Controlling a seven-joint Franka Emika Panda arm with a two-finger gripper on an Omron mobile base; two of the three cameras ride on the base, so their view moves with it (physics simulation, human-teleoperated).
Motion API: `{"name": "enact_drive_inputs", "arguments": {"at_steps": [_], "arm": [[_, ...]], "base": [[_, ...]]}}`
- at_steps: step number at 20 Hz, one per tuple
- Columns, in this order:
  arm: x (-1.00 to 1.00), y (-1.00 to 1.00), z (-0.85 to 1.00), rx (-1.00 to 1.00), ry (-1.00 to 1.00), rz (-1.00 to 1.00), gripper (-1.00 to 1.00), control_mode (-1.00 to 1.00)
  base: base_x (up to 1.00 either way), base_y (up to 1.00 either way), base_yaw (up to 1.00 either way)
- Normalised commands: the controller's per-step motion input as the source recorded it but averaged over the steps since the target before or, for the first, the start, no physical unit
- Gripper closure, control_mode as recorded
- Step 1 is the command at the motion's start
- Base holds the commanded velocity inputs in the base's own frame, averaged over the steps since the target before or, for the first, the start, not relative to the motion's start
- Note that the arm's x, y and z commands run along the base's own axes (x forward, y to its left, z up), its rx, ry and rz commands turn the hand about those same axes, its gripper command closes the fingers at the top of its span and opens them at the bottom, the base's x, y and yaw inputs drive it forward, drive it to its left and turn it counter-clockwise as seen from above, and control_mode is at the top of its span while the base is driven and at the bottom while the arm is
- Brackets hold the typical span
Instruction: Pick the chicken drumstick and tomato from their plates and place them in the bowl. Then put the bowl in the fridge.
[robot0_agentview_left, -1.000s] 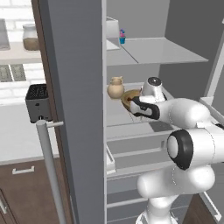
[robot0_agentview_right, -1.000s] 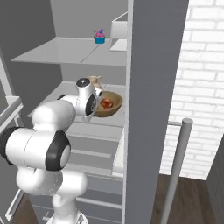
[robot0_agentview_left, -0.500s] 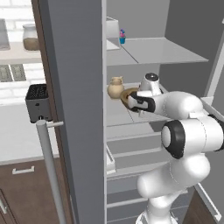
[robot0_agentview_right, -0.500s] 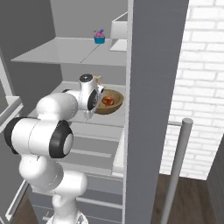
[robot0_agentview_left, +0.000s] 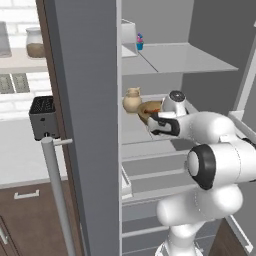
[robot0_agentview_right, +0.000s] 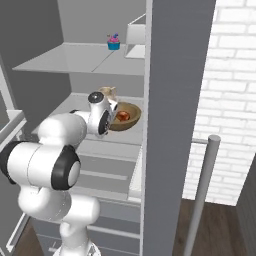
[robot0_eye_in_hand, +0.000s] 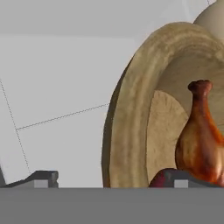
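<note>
Grey and tall, the fridge stands open in front of the robot, its door edge and long silver bar handle nearest on the left side, with pale shelves running back inside. Closer in, the white arm bends across the opening and reaches onto the middle shelf.

At its end the gripper has its two dark fingertips spread wide, one on each side of the wooden bowl's near rim, clamped on nothing. The bowl rests on that middle shelf, just past the hand, toward the shelf's right side as seen from the right base camera.

Inside the bowl lies the chicken drumstick, glossy reddish-brown, its thin bone end pointing away from the hand. A dark red curve at the hand view's bottom edge may be the tomato; I cannot tell.

Just behind the bowl sits a small tan jug. Higher and farther back, on the top shelf, stands a small pink and blue cupcake beside a white box.
</note>
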Motion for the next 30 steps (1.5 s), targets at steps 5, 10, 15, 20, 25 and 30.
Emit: {"name": "enact_drive_inputs", "arguments": {"at_steps": [5, 10, 15, 20, 25, 30], "arm": [[-0.34, 0.01, 0.15, -0.04, -0.19, 0.0, -1.0, -1.0], [-0.63, 0.03, 0.4, -0.01, -0.1, 0.0, -1.0, -1.0], [-0.79, 0.03, 0.86, 0.0, -0.12, 0.0, -1.0, -1.0], [-0.87, 0.04, 0.84, 0.0, -0.04, 0.0, -1.0, -1.0], [-0.75, 0.17, 0.76, 0.0, 0.04, 0.01, -1.0, -1.0], [-0.91, 0.19, 0.28, 0.0, -0.01, 0.01, -1.0, -1.0]], "base": [[0.0, 0.0, 0.0], [0.0, 0.0, 0.0], [0.0, 0.0, 0.0], [0.0, 0.0, 0.0], [0.0, 0.0, 0.0], [0.0, 0.0, 0.0]]}}
